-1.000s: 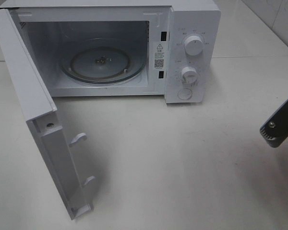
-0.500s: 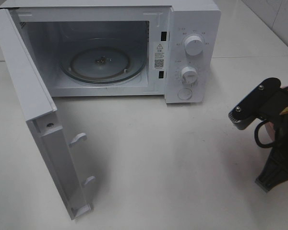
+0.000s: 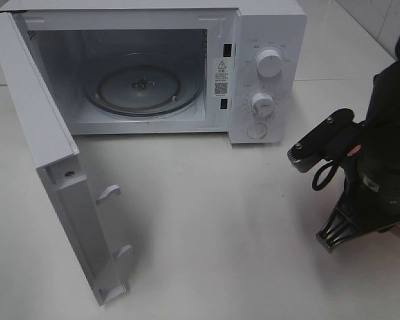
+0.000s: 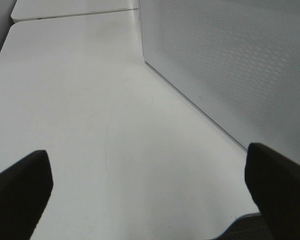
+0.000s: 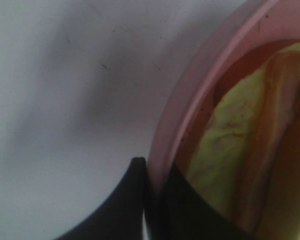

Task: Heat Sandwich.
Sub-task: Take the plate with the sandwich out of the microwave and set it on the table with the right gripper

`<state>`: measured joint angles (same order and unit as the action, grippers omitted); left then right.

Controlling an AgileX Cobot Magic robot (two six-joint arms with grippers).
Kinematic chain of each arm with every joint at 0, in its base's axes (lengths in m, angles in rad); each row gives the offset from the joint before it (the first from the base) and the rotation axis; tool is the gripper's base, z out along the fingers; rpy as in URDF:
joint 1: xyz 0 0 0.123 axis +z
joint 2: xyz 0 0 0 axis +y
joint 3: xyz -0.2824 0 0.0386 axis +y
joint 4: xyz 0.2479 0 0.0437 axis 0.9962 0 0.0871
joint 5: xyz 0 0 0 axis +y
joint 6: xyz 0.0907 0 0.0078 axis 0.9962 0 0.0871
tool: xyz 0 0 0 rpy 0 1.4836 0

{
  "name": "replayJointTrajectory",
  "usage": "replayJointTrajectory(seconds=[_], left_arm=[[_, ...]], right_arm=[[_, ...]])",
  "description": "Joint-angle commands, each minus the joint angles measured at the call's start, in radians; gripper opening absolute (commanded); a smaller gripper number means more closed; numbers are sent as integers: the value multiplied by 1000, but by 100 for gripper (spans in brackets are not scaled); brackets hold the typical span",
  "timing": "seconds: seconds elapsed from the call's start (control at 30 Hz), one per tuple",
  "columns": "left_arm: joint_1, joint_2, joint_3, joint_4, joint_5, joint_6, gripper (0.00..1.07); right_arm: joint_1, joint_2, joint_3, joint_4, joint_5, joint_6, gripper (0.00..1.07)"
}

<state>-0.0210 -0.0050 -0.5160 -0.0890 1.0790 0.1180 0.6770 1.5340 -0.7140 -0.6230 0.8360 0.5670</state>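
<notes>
Two fingers of my right gripper [image 5: 152,200] are clenched on the rim of the round pink plate [image 5: 190,115], one finger outside the lip and one inside, as my right wrist view shows. On that plate lies the sandwich [image 5: 245,150], its pale yellow-green layer and brownish filling close beside my inner finger. From the high camera the plate is nearly all hidden under my right arm, which stands to the right of the white microwave oven [image 3: 267,73], well apart from its mouth.

I judge the step in hand to be the carry: plate gripped, not yet delivered. The white oven door [image 3: 60,173] stands swung wide to the left, and the clear glass turntable [image 3: 145,88] inside is bare.

My left gripper [image 4: 150,185] hangs with its jaws spread wide and nothing between them, over the white tabletop [image 4: 90,100] beside the door's perforated panel.

Next I must keep the plate level, swing it leftward across the table, then slide it low through the opening onto the turntable without clipping the frame.
</notes>
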Motion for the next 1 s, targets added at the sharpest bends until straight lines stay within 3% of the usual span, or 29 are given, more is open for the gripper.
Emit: replayJointTrajectory(seconds=[0.03,0.63,1.0], left_arm=[[-7,-7,-1,-6,-6,-3,100],[-7,-7,-1,-6,-6,-3,100],[-7,-7,-1,-6,-6,-3,100]], right_arm=[[-3,51,-13,-37,-18,36,3],[-3,230,-13,-145,-80,272,4],[-27,316,-13,-153,-139,301,5]])
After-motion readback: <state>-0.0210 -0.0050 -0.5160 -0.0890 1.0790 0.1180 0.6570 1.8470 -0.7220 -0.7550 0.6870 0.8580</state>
